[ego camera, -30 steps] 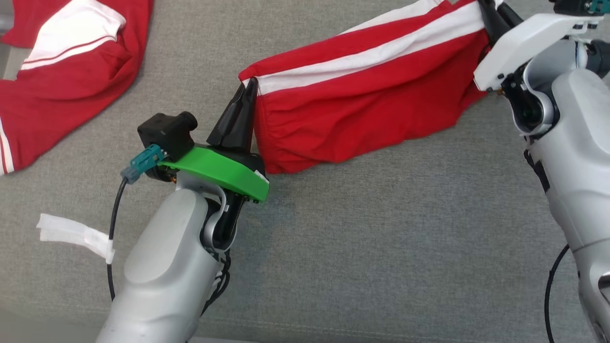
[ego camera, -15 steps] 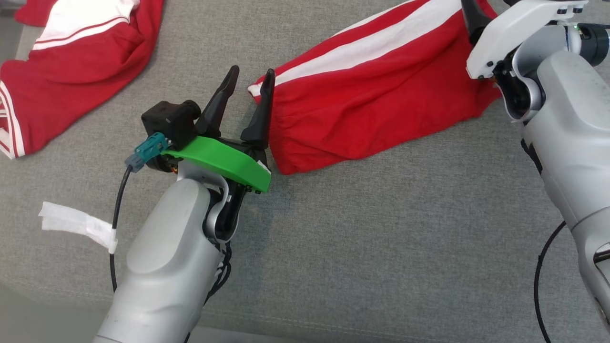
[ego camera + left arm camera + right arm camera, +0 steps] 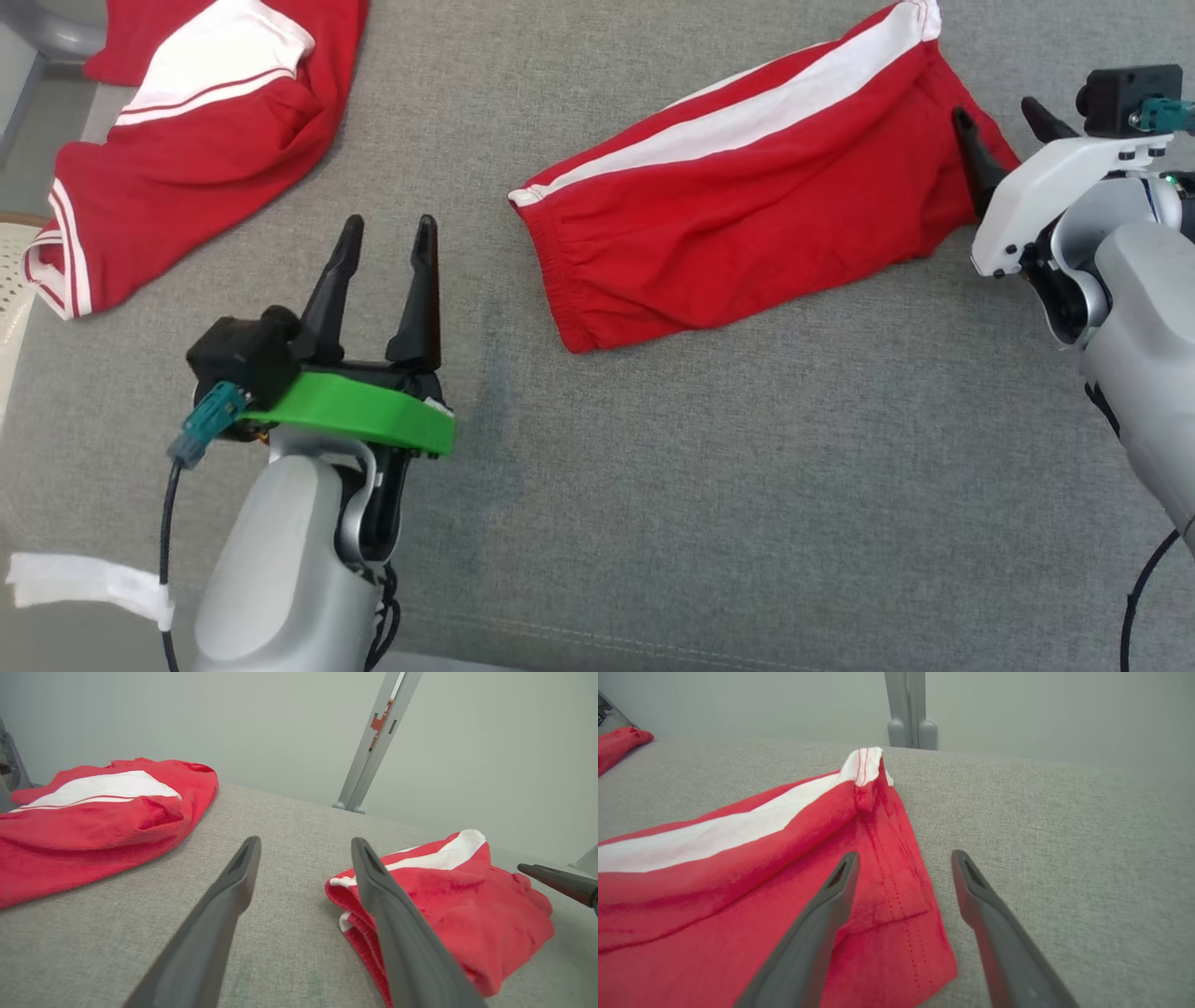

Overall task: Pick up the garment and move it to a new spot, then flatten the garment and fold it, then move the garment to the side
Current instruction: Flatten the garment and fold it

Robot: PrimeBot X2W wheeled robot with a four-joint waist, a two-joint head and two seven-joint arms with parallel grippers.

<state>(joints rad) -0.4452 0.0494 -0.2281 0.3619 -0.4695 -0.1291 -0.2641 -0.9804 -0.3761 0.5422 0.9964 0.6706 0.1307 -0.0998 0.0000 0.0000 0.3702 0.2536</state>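
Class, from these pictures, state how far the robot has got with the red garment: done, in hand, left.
Done, apparently: the red white-striped cloth shorts lie spread on the grey fabric surface. In hand: nothing; the left gripper stands open, apart from the waistband, the right gripper open at the hem end. Left: the shorts look wrinkled, so probably smoothing, folding and moving aside.

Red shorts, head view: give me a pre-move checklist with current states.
1. The left tool is open and empty: ok.
2. The right tool is open and empty: ok.
3. The right tool is clear of the red shorts: cannot tell; one finger overlaps the hem.
4. The red shorts lie flat on the grey cushion: not ok; wrinkled, and the far hem corner is rolled.
5. The second red garment lies apart from the red shorts: ok.
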